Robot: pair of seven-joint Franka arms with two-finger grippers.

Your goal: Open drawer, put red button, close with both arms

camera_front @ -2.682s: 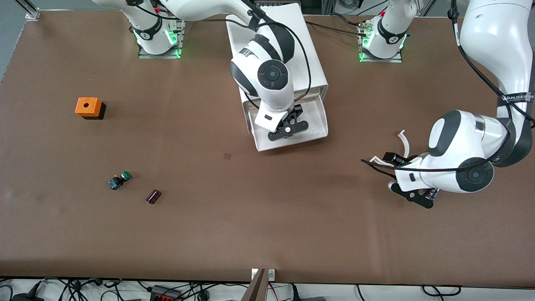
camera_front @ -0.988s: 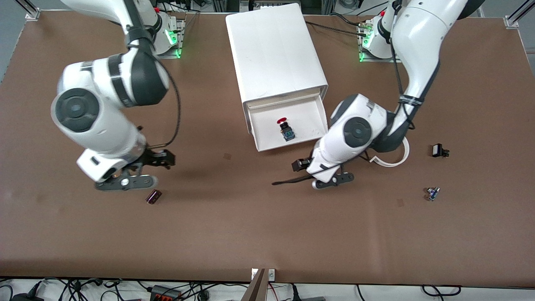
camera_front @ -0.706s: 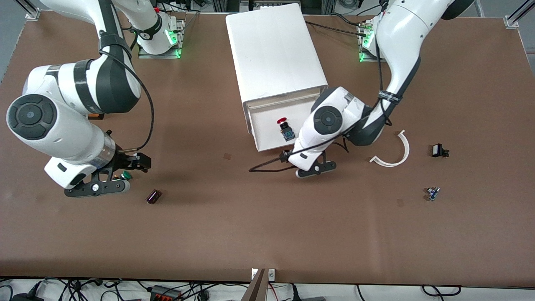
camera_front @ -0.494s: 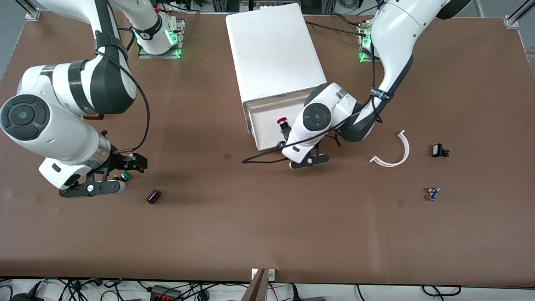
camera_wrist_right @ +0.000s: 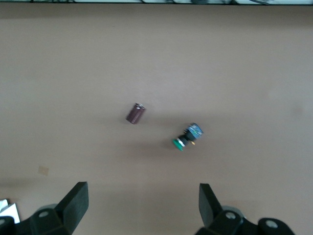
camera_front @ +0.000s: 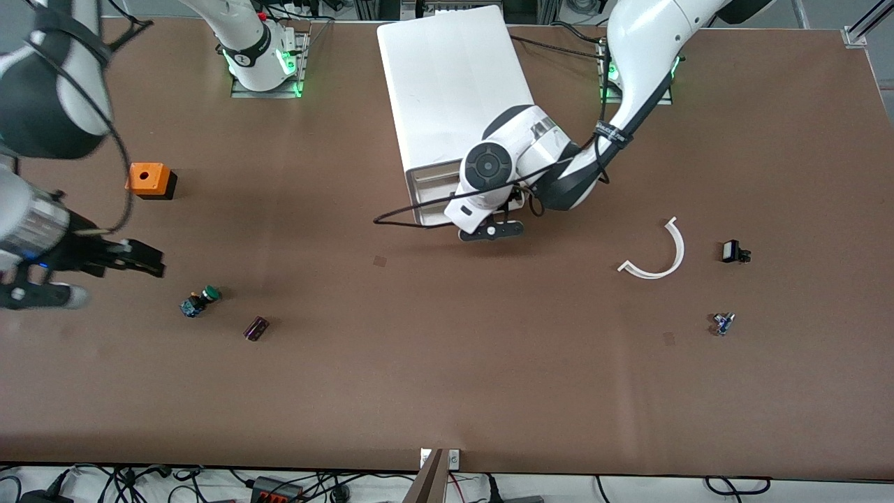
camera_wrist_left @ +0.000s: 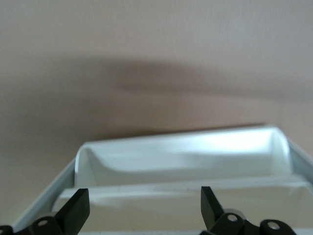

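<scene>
Brown counter (camera_front: 447, 391), mostly bare, with a tangle of cables off its 6 o'clock edge in the front view. The white cabinet (camera_front: 454, 77) sits at 12 o'clock.

Compared to half a second ago, the drawer (camera_front: 427, 183) is shoved almost all the way in and only a sliver of tray sticks out. The left claw (camera_front: 489, 230) has followed it in and sits right at its front, fingers wide with nothing between them. The right claw (camera_front: 38, 295) has swung out over the 9 o'clock edge, also wide and empty, which uncovers the orange box (camera_front: 148, 179).

The red button was lying in the tray before; now I can't see it, since the left arm covers what's left of the opening.

Green button (camera_front: 199, 302) and maroon block (camera_front: 256, 328) lie around 8 o'clock.
</scene>
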